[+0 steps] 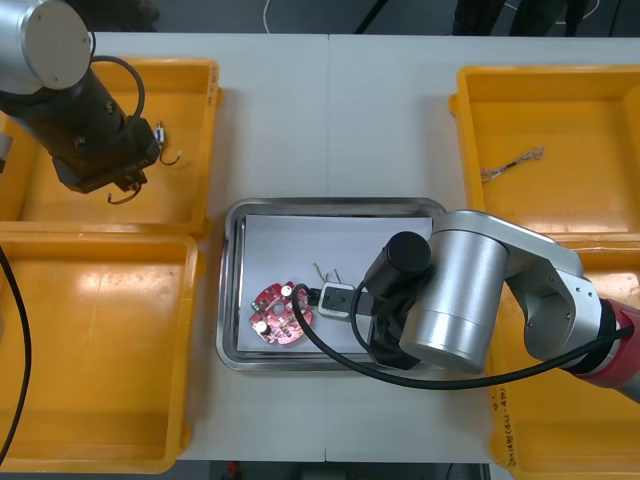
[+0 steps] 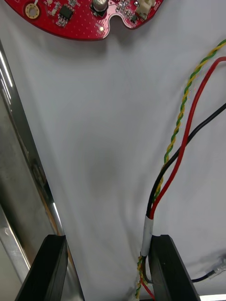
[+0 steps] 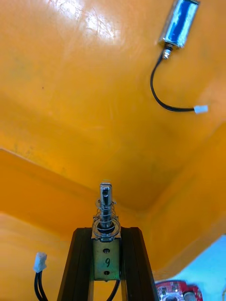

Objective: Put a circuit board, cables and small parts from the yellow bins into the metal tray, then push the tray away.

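Hanging low over the near right part of the shiny metal tray with a white inside [image 1: 229, 300], the right hand [image 2: 107, 240] is open, its black fingers [image 2: 47, 268] wide apart above the white lining. A bundle of red, black and twisted yellow-and-green cables [image 2: 147, 233], bound with white tape, lies in the tray just beside one finger, perhaps touching it. Beyond the fingers, the round red circuit board [image 1: 280, 316] also lies in the tray, near its left wall. The tray sits in the middle of the light worktop [image 1: 330, 120], between four yellow plastic bins [image 1: 100, 350].

Farther off, over the far left bin [image 1: 190, 110], the left hand [image 3: 107, 230] is closed on a small metal part with a spring round its pin [image 3: 105, 207], raised above the bin floor. A shiny box-shaped metal part with a black lead [image 3: 179, 23] lies in that bin. A thin twisted cable [image 1: 512, 163] lies in the far right bin [image 1: 560, 110]. Past the worktop's far edge is dark floor [image 1: 220, 15].
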Available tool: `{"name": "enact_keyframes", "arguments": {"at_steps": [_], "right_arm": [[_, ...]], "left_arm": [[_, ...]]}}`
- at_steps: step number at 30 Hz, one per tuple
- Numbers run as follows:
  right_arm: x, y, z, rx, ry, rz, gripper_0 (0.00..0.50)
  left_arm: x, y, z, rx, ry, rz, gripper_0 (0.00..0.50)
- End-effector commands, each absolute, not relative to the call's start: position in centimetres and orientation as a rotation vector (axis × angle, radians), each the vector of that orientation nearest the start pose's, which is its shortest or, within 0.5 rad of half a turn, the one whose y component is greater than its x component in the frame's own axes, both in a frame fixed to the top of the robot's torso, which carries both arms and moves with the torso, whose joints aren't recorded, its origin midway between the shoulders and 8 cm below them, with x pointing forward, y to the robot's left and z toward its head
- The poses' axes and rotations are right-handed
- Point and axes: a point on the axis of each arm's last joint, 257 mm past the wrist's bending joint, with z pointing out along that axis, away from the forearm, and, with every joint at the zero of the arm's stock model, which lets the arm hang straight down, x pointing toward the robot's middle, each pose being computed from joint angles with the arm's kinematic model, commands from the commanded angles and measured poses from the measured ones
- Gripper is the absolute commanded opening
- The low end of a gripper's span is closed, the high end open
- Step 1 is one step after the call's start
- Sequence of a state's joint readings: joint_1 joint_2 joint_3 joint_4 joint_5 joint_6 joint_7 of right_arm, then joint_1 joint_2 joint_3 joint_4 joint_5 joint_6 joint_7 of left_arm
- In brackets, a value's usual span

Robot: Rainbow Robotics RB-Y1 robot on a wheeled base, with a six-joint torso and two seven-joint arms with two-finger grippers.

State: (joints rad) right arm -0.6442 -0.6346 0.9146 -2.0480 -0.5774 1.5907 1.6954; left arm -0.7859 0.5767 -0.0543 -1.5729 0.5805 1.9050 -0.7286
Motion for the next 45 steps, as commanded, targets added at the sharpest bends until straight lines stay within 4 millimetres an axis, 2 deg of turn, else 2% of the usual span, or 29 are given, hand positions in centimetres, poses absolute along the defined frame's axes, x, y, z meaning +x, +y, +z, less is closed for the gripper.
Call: {"name": "enact_keyframes", "arguments": {"at_steps": [1, 3, 6, 11, 17, 19, 26, 32, 36, 40, 44, 45], "right_arm": [[36.9, -7.9, -29.6, -1.739, 2.169, -0.226, 0.5], [36.8, -7.9, -29.5, -1.738, 2.178, -0.225, 0.5], [36.7, -8.0, -29.1, -1.737, 2.2, -0.232, 0.5], [36.7, -8.0, -28.8, -1.732, 2.207, -0.231, 0.5], [37.3, -8.2, -27.3, -1.705, 2.212, -0.227, 0.5], [37.5, -8.6, -26.2, -1.683, 2.225, -0.236, 0.5], [37.8, -10.9, -21.5, -1.602, 2.24, -0.298, 0.5], [39.4, -10.6, -15.5, -1.461, 2.138, -0.247, 0.5], [40.1, -11.2, -13.1, -1.388, 2.134, -0.181, 0.5], [40.8, -12.9, -11.1, -1.32, 2.146, -0.141, 0.5], [41.6, -15.6, -9.4, -1.24, 2.166, -0.141, 0.5], [42.0, -17.0, -8.8, -1.195, 2.187, -0.135, 0.5]], "left_arm": [[52.1, 25.6, -10.3, -0.507, 2.607, -0.152, 0.001], [52.0, 25.0, -10.1, -0.439, 2.607, -0.138, 0.0], [51.5, 23.0, -9.9, -0.335, 2.607, -0.134, 0.0], [50.5, 20.4, -9.2, -0.233, 2.608, -0.19, 0.001], [48.5, 16.5, -8.7, -0.052, 2.611, -0.252, 0.0], [47.7, 15.2, -8.9, 0.019, 2.614, -0.247, 0.0], [46.2, 12.7, -9.6, 0.142, 2.613, -0.241, 0.001], [45.7, 10.8, -9.7, 0.195, 2.61, -0.275, 0.0], [45.2, 10.0, -10.4, 0.241, 2.616, -0.256, 0.0], [44.6, 9.4, -11.8, 0.29, 2.635, -0.212, 0.002], [44.2, 8.6, -13.1, 0.322, 2.653, -0.18, 0.001], [43.9, 8.4, -13.8, 0.332, 2.667, -0.165, 0.0]]}}
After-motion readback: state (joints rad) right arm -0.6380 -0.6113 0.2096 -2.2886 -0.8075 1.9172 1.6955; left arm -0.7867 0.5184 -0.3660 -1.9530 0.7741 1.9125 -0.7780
